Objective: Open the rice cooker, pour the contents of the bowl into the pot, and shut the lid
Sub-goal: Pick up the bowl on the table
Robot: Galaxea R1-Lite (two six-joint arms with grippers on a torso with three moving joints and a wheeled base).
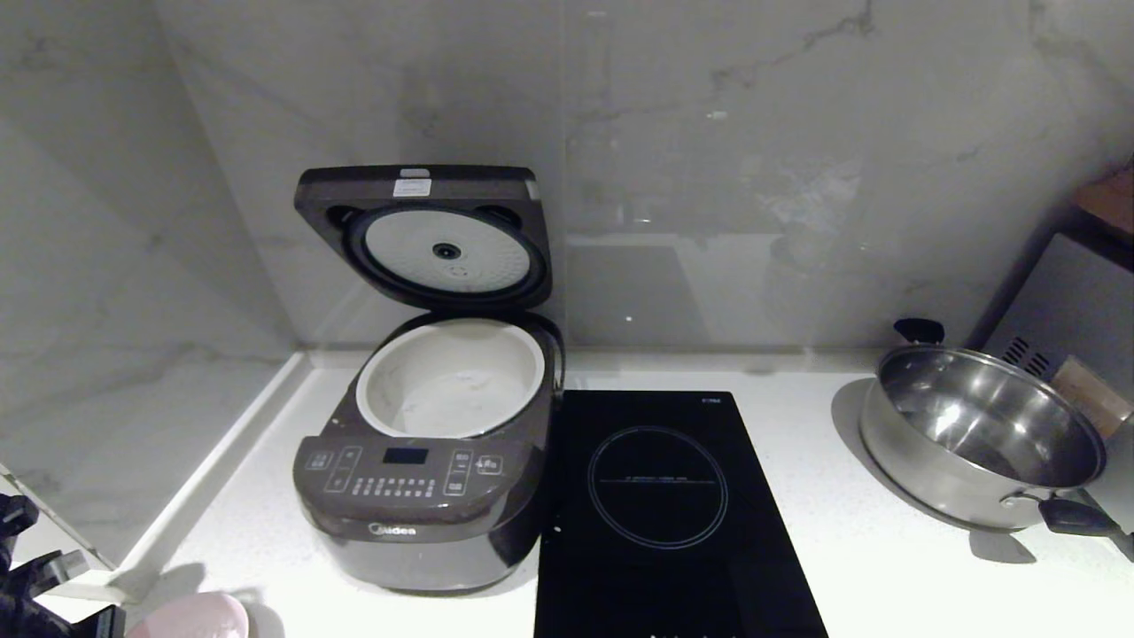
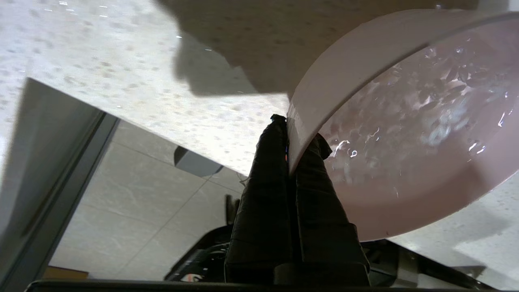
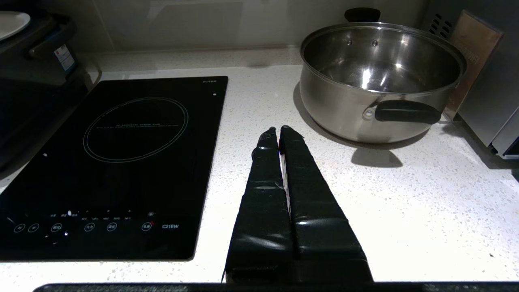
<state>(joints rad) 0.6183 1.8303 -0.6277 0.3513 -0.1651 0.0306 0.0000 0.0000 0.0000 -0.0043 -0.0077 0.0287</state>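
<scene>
The left claw (image 2: 288,140) pinches the bowl's (image 2: 405,134) rim, one finger inside and one outside. The bowl is stiff but holds liquid and looks wet, so it may slip or tip from this one-sided hold. The cooker (image 1: 425,478) stands well ahead, lid (image 1: 425,235) up, pot (image 1: 452,377) exposed; the right claw (image 3: 279,134) idles closed over the bench (image 3: 405,211).

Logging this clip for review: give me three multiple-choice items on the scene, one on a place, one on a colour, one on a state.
1. Where is the steel pan?
A. Right of the induction hob
B. Left of the rice cooker
C. On the hob

2. What colour is the bowl?
A. Blue
B. Pale pink
C. Black

3. The lid is:
A. Shut
B. Raised open
C. Removed

Answers:
1 A, it stands on the counter past the hob's right edge.
2 B, the left pincer clamps its pink rim.
3 B, it stands hinged up, the white pot exposed.
</scene>
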